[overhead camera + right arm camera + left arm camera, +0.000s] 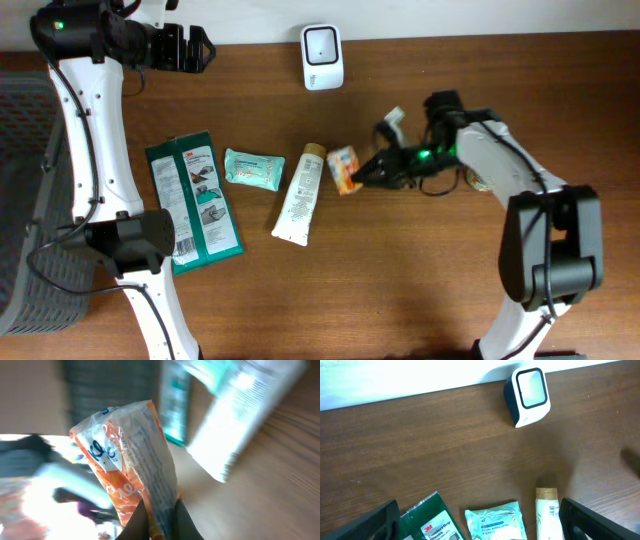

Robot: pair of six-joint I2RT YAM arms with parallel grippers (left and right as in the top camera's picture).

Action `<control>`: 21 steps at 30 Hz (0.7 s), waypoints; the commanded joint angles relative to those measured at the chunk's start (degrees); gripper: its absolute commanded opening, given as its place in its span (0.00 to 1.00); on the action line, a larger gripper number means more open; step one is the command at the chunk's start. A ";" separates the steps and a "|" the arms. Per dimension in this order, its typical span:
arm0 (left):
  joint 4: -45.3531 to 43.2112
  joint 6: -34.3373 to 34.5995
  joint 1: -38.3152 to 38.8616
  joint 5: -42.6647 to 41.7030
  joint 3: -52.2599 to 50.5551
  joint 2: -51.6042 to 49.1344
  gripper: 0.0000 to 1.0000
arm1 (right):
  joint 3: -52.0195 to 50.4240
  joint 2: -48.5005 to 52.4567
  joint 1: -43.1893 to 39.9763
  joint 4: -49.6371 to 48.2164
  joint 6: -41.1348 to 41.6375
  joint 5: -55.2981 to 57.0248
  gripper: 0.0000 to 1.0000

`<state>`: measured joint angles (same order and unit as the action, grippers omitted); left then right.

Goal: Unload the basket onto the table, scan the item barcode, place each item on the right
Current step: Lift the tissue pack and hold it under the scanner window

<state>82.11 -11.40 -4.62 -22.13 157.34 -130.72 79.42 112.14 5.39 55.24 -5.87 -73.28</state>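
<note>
My right gripper (368,176) is shut on a small orange and white packet (344,168), pinching its edge between the two dark fingertips (135,522). The packet (131,457) stands up from the jaws and fills the blurred right wrist view. A white barcode scanner (322,55) stands at the table's far edge, and it also shows in the left wrist view (528,395). My left gripper (197,47) hangs open at the far left, high above the table, nothing between its fingers (590,520).
A white tube (300,194), a teal wipes pack (254,169) and a green 3M gloves pack (193,200) lie in a row left of the packet. A grey basket (30,200) sits at the left edge.
</note>
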 commanded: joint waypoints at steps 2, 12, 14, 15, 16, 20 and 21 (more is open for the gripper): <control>0.07 -0.92 -0.04 -0.59 0.44 0.57 0.99 | 1.84 -1.75 -2.03 -0.07 -0.66 -15.65 0.04; 0.07 -0.92 -0.04 -0.61 0.44 0.57 0.99 | 8.98 -2.82 -2.03 3.96 16.92 -15.67 0.04; 0.07 -0.92 -0.04 -0.59 0.44 0.57 0.99 | 10.49 -3.87 -2.03 5.20 16.90 -15.67 0.04; 0.07 -0.92 -0.07 -0.59 0.44 0.57 0.99 | 10.86 -4.42 -2.03 5.27 16.90 -15.67 0.04; 0.07 -0.92 -0.07 -0.61 0.44 0.57 0.99 | 11.21 -5.29 -2.03 5.25 16.85 -15.65 0.04; 0.07 -0.92 -0.04 -0.59 0.44 0.57 0.99 | 11.67 -7.72 -2.01 4.79 11.67 -12.90 0.04; 0.07 -0.92 -0.04 -0.61 0.44 0.57 0.99 | 11.67 -7.89 -1.88 4.79 11.69 -9.14 0.04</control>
<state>82.11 -11.40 -4.62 -22.11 157.34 -130.72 89.93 106.61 3.25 60.01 8.34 -86.74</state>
